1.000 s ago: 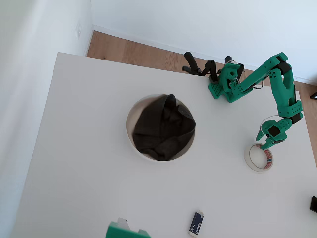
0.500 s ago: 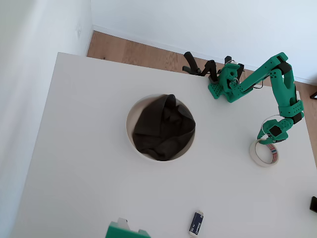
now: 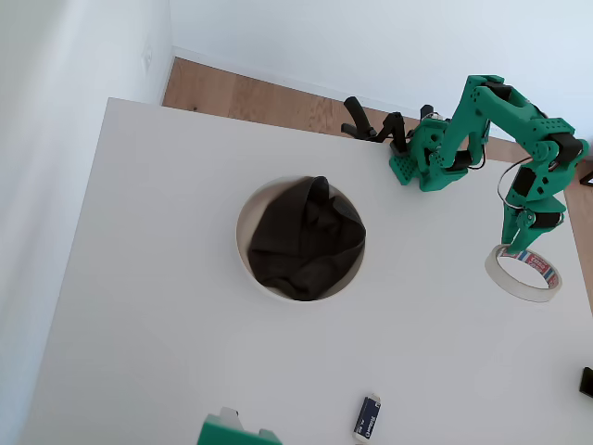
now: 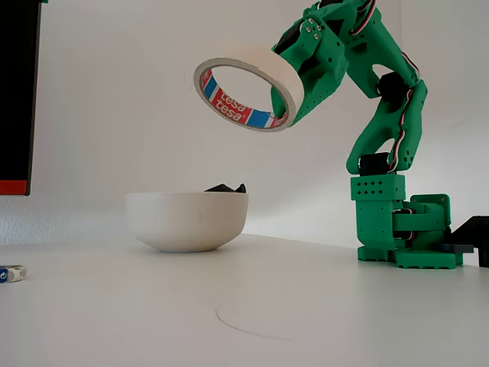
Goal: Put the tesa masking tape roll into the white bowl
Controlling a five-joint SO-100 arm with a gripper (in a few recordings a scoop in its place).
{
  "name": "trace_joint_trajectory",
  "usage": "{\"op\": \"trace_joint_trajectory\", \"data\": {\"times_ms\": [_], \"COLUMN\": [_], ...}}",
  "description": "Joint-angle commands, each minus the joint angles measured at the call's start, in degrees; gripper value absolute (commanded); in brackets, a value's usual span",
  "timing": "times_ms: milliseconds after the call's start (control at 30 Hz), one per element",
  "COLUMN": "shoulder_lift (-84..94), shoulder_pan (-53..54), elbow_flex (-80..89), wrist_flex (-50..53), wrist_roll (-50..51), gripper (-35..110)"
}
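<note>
One pincer (image 4: 284, 107) clamping raised tape roll (image 4: 243, 93)

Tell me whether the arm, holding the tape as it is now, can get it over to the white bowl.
Probably yes. The gripper holds the tesa masking tape roll well above the white bowl rim, and the table between them looks bare. The dark cloth fills the bowl.
</note>
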Motion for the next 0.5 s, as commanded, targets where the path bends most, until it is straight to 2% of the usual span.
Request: {"op": "trace_joint_trajectory", "data": {"times_ms": [0,233,467], "shoulder_lift": [10.11,13.10,-5.54], "shoulder_pan": [11.25,36.74,58.36], "elbow_flex": [-9.67,-8.88,-8.26], "wrist_flex": [3.52,1.32,-14.68], "wrist_roll": [-1.67,-8.09,-10.28], "gripper": [-8,-8,-8]}}
